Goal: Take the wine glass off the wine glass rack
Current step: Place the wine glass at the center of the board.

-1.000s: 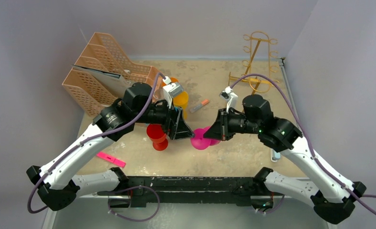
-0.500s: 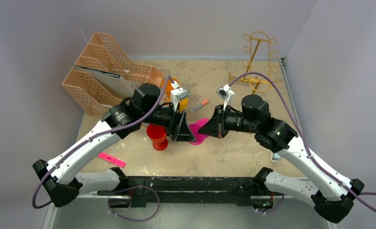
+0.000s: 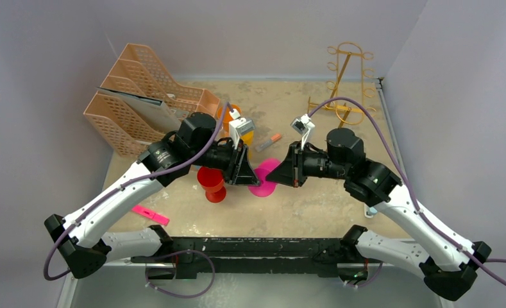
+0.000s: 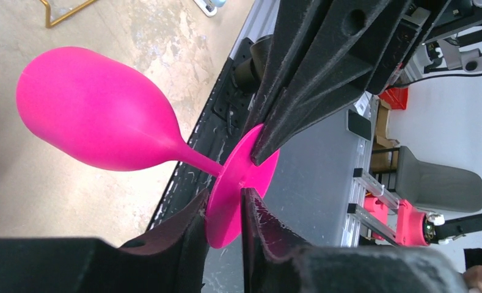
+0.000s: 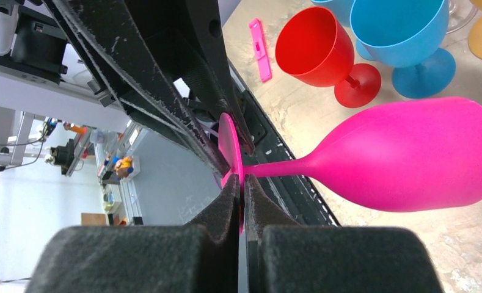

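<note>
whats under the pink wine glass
Bare tan table around the pink wine glass, held upside down by its foot in the right gripper. The patch right beneath its bowl is hidden.

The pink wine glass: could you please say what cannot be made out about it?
Top view: pink wine glass partly hidden under left claw and right claw.
Right wrist: its rim cut off by the frame edge.
Left wrist: whether left claw presses its foot, unclear.
</note>
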